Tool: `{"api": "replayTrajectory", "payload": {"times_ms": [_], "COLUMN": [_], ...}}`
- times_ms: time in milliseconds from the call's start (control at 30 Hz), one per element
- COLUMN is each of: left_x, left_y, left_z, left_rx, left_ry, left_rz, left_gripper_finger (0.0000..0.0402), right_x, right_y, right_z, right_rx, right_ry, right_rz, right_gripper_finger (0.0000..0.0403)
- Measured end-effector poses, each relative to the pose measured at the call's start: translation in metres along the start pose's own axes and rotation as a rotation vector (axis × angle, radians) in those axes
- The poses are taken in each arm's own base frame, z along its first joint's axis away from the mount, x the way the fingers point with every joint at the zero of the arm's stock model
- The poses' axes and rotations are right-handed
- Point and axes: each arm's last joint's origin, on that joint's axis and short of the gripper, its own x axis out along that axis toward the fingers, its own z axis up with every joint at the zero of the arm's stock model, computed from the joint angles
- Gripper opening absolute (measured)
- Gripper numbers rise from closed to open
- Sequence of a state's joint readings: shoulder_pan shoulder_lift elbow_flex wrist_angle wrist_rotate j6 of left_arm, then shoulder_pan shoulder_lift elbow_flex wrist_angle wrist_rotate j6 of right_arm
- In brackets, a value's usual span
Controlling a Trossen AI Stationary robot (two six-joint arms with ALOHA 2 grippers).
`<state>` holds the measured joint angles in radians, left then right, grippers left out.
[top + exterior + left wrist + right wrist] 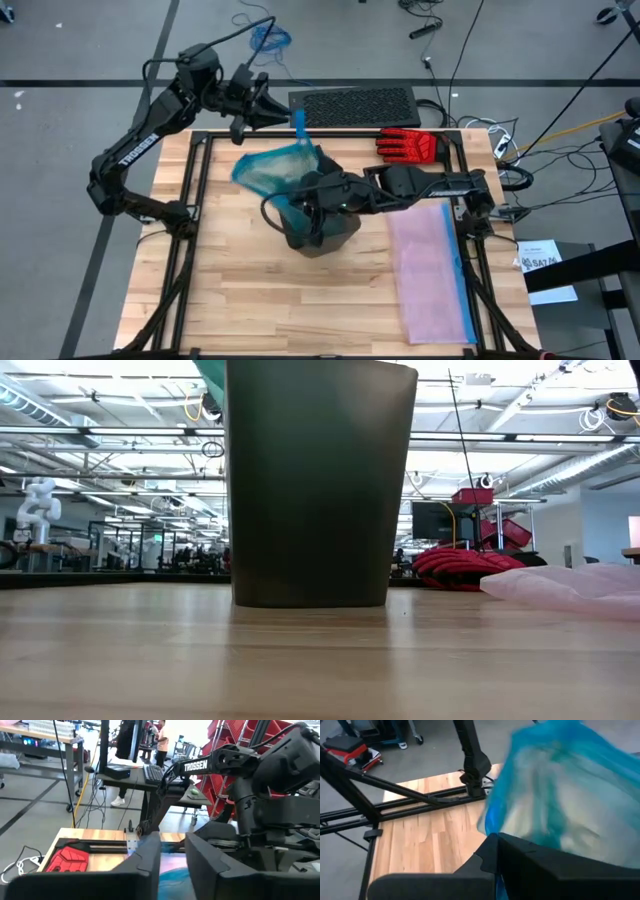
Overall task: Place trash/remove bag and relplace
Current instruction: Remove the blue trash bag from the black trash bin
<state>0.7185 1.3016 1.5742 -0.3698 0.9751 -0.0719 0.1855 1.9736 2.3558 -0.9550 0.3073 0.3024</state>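
Dark bin (322, 232) is standing upright at centre of the wooden worktop (250, 300) in the high view; in the low view it is filling the middle of the frame.

Teal bag (275, 168) is spreading out of the bin toward upper left of the high frame, partly lifted, with a bright blue drawstring tie (299, 122) sticking up just above it.

Left tool (281, 115) is sitting at upper centre-left of the high view, right by the blue tie. In the left wrist view its fingers (150, 857) are standing apart with a gap; cannot tell if the tie is touching them.

Right tool (305, 203) is reaching in from the right, over the bin rim, fingers closed, apparently pinching the bag; the right wrist view is showing blue-green plastic right against the fingers.

Pale pink bag (432, 265) is lying flat on the right side of the worktop. Red-and-black glove (409, 145) is lying at upper right, near the black keyboard-like mat (353, 105).

A person is standing far back in the left wrist view.
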Motion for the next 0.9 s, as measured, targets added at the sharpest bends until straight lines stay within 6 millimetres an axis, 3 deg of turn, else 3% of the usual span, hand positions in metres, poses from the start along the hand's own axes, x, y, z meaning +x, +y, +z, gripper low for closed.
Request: {"api": "replayTrajectory", "payload": {"times_ms": [300, 633, 900], "left_x": [-0.004, -0.016, -0.030], "left_y": [-0.005, -0.023, -0.045], "left_z": [0.007, 0.017, 0.025], "left_rx": [0.047, 0.098, 0.088], "left_ry": [-0.036, -0.087, -0.122], "left_rz": [0.024, 0.049, 0.025], "left_gripper_finger": [0.0155, 0.0157, 0.0158], "right_x": [0.005, 0.011, -0.012], "right_y": [-0.016, -0.045, -0.062], "right_z": [0.002, 0.010, 0.021], "right_rx": [0.008, 0.012, 0.037], "right_ry": [0.041, 0.056, -0.002], "right_rz": [0.040, 0.062, 0.042], "right_gripper_finger": [0.0000, 0.0000, 0.0000]}}
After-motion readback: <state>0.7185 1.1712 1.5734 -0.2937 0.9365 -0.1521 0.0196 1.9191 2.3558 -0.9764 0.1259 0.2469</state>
